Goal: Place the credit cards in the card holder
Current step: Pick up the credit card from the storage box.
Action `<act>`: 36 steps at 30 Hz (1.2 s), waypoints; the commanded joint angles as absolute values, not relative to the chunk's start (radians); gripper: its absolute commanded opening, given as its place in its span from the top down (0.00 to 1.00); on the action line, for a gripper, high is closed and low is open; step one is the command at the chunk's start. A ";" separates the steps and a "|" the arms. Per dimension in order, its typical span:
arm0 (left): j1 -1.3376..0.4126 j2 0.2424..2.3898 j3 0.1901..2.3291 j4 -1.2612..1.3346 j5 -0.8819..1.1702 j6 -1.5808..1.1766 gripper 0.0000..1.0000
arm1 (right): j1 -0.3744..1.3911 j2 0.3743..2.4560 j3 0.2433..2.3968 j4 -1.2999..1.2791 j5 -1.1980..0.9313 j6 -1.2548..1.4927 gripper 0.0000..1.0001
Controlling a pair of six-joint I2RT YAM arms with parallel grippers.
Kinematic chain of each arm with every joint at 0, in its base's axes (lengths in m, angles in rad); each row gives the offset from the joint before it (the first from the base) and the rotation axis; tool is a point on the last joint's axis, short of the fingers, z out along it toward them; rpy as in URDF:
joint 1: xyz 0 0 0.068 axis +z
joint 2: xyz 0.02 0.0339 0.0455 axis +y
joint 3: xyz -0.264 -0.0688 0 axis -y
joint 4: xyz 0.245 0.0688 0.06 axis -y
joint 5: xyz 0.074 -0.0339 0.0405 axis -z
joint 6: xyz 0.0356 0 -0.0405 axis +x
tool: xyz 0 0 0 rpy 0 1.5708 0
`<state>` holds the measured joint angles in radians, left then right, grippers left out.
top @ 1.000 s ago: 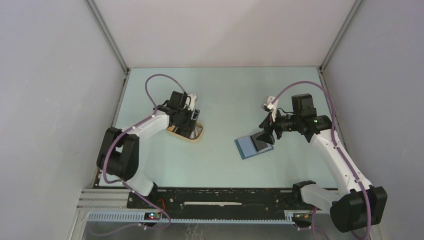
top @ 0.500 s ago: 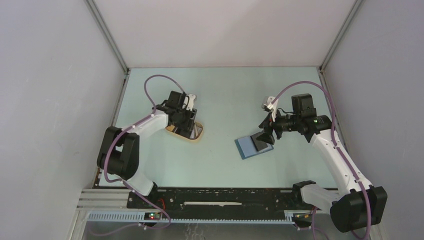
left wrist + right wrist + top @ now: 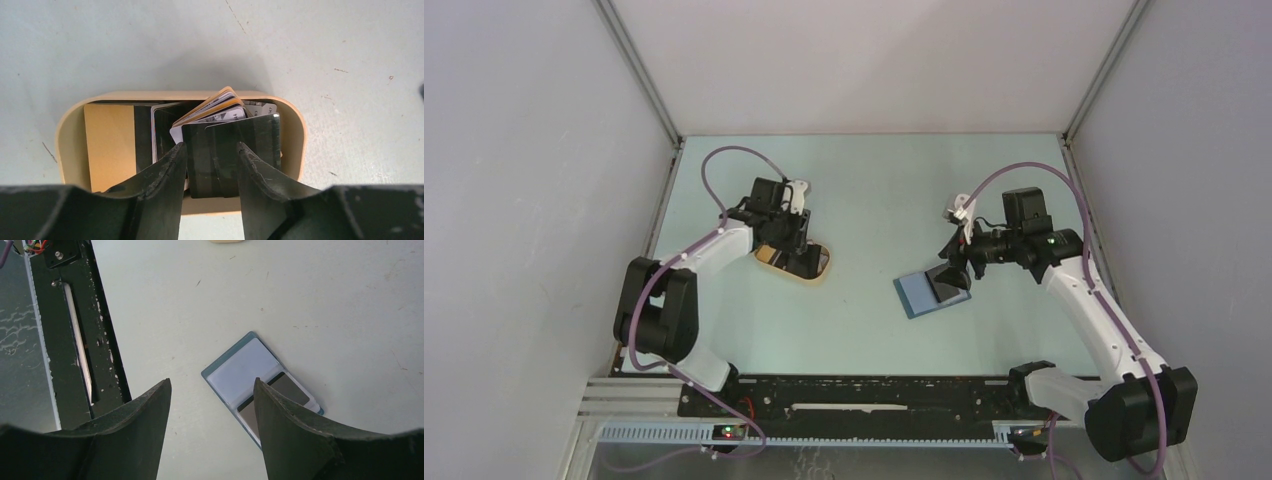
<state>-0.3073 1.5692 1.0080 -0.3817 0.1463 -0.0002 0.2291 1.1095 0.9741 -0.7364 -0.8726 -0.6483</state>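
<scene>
Though the left gripper (image 3: 210, 148) has shifted slightly over the tray (image 3: 69, 131), its jaws stand spread, with a dark card (image 3: 260, 141) beneath the gap, seemingly ungripped. The right gripper (image 3: 212, 386) has its jaws spread above the holder (image 3: 244, 365). Loading is judged pending.

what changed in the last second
The left gripper shifted slightly away from the bases over the tan tray, its jaws apart. The right gripper barely nudged the same way, jaws open. The card holder, its grey card and the tray stayed put.
</scene>
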 commanded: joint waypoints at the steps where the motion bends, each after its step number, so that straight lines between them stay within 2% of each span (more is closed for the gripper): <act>1: -0.294 1.528 1.000 -0.349 0.190 0.005 0.52 | 0.243 1.119 0.975 -0.729 -0.886 -0.650 0.30; 5: -0.288 1.520 0.993 -0.337 0.217 -0.015 0.49 | 0.268 1.152 0.975 -0.702 -0.923 -0.607 0.30; 8: -0.277 1.528 0.992 -0.336 0.230 -0.025 0.50 | 0.315 1.214 0.976 -0.594 -0.969 -0.470 0.31; 13: -0.248 1.520 0.968 -0.307 0.270 -0.050 0.61 | 0.440 1.381 1.042 -0.327 -0.953 -0.095 0.33; 20: -0.218 1.498 0.917 -0.272 0.315 -0.083 0.70 | 0.574 1.745 1.357 -0.282 -0.879 0.188 0.41; 29: -0.203 1.529 0.920 -0.273 0.367 -0.083 0.78 | 0.621 2.039 1.648 -0.309 -0.816 0.295 0.47; 36: -0.189 1.572 0.943 -0.289 0.405 -0.086 0.75 | 0.640 2.109 1.696 -0.346 -0.743 0.287 0.46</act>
<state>-0.2043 1.5459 0.9348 -0.2977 0.3550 -0.0734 0.6224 2.0884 1.6333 -0.3241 -0.7883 0.2581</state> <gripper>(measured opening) 0.247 0.539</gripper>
